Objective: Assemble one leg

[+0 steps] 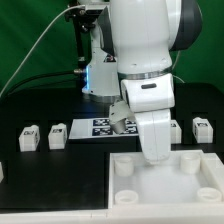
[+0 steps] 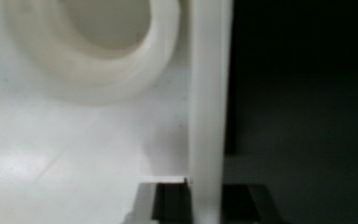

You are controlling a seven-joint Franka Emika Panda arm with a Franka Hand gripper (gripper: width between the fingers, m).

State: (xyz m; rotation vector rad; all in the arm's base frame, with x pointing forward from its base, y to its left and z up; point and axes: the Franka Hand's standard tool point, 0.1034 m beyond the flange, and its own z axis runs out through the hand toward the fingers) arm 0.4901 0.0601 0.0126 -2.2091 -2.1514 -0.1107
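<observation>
The large white square panel lies at the front of the table, with round corner sockets. My gripper reaches down onto its far edge. In the wrist view my gripper straddles the panel's upright rim, one dark finger on each side and tight against it. A round socket of the panel shows close by. Small white tagged legs stand apart on the black table: two at the exterior view's left and two at its right. None is held.
The marker board lies flat behind the panel, partly hidden by my arm. My white base with a blue light rises at the back. Another small white piece shows at the exterior view's left edge.
</observation>
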